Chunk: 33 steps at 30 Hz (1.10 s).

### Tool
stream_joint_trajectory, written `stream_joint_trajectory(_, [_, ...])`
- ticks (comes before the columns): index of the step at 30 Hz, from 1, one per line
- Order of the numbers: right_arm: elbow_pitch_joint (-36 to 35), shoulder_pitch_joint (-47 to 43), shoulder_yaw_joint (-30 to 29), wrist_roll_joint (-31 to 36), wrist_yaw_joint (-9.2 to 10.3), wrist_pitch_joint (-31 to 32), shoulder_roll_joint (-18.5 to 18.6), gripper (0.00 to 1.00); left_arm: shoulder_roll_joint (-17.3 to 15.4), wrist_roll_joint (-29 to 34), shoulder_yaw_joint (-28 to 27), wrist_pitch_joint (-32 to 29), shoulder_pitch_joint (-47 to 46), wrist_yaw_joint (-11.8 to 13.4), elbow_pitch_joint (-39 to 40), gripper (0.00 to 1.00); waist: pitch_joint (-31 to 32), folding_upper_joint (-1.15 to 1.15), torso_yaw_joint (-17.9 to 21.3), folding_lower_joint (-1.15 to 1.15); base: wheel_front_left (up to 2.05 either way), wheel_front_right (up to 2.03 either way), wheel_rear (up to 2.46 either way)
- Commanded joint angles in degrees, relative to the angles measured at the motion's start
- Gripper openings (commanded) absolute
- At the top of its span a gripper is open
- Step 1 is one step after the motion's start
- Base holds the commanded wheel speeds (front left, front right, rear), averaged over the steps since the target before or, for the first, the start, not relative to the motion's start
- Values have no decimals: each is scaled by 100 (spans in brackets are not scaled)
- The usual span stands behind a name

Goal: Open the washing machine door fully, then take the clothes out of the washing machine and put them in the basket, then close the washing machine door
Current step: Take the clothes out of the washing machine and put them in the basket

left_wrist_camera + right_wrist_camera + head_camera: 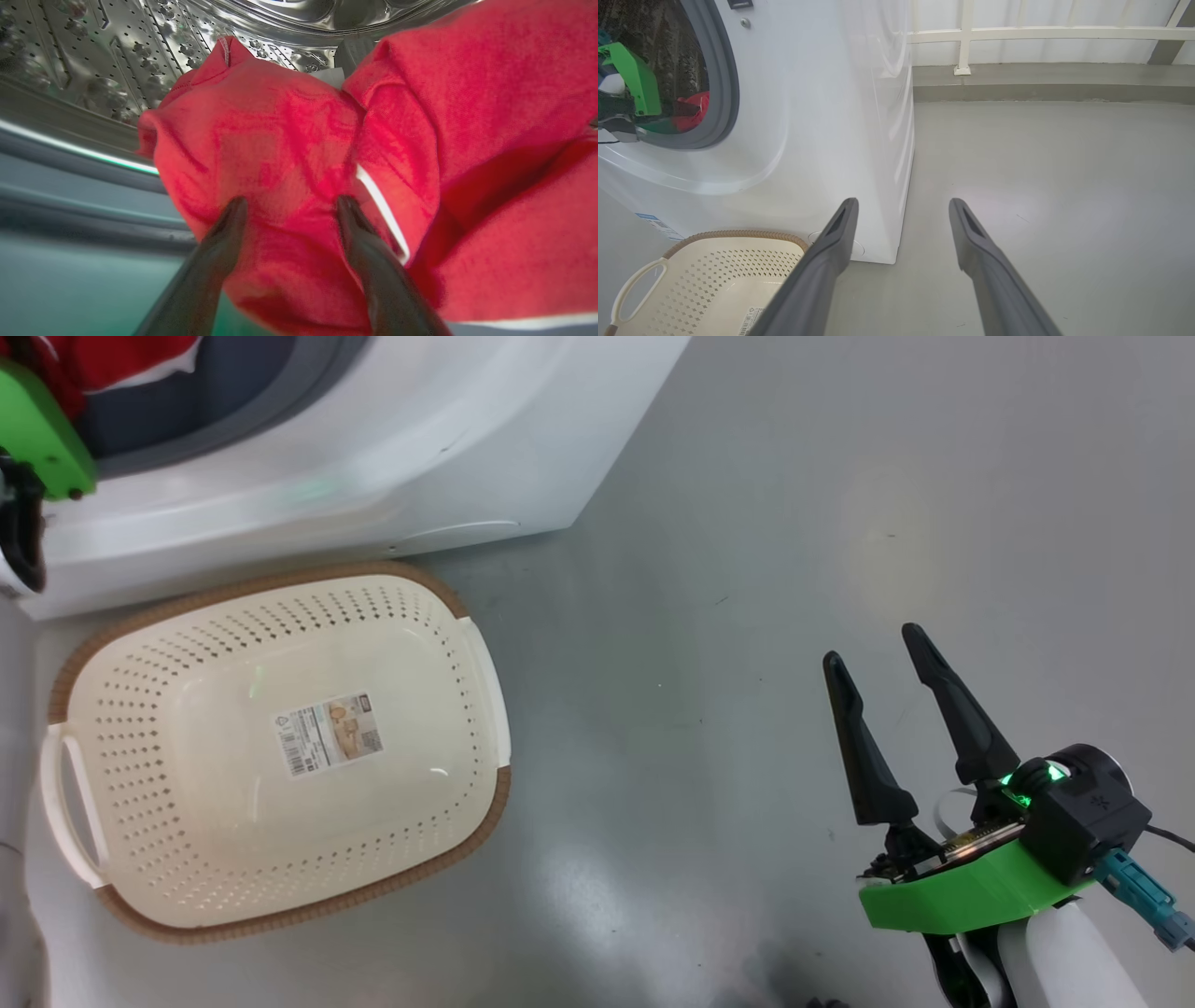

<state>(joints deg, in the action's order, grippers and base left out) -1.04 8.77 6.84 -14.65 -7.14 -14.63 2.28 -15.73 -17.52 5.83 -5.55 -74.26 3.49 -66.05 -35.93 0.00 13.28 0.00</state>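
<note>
The white washing machine stands open, and its door is out of view. Bright red clothes with thin white trim lie in the steel drum. My left gripper reaches into the drum, open, with both fingertips against the red fabric and a fold of it between them. From the right wrist view, the left arm's green mount sits in the grey-sealed opening beside the clothes. The cream basket sits on the floor before the machine with nothing in it but its paper label. My right gripper hangs open over bare floor to the basket's right.
Grey floor stretches to the right of the washing machine. A white railing and a low kerb run along the far wall. The basket stands close against the machine's front lower corner.
</note>
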Motion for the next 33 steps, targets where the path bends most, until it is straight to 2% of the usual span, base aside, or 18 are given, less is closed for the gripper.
stream_joint_trajectory(1, [-106,52,159,-73,-35,-37,60,100,-306,68,-6,-62,-72,-25,28,100,-19,0,24,0,0,0,0])
stream_joint_trajectory(8, [-91,94,193,-143,-35,-37,60,100,-384,159,147,-57,-133,11,-197,100,-47,0,99,0,0,0,0])
stream_joint_trajectory(9, [-90,95,191,-147,-35,-37,60,100,-385,164,165,-56,-139,8,-223,86,-51,0,100,0,0,0,0])
stream_joint_trajectory(12, [-90,94,176,-146,-35,-37,60,100,-365,143,190,-16,-154,-28,-273,11,-57,0,88,0,0,0,0])
stream_joint_trajectory(13, [-91,92,171,-145,-35,-37,60,100,-354,136,199,-2,-156,-46,-287,0,-59,0,81,0,0,0,0])
stream_joint_trajectory(23, [-70,136,150,-114,-35,-37,60,100,-270,-31,191,303,-174,-252,-339,0,-85,0,-21,0,0,0,0])
stream_joint_trajectory(33, [-29,170,159,-93,-35,-37,60,100,-229,-41,285,689,-312,-325,-271,0,-73,0,-83,0,0,0,0])
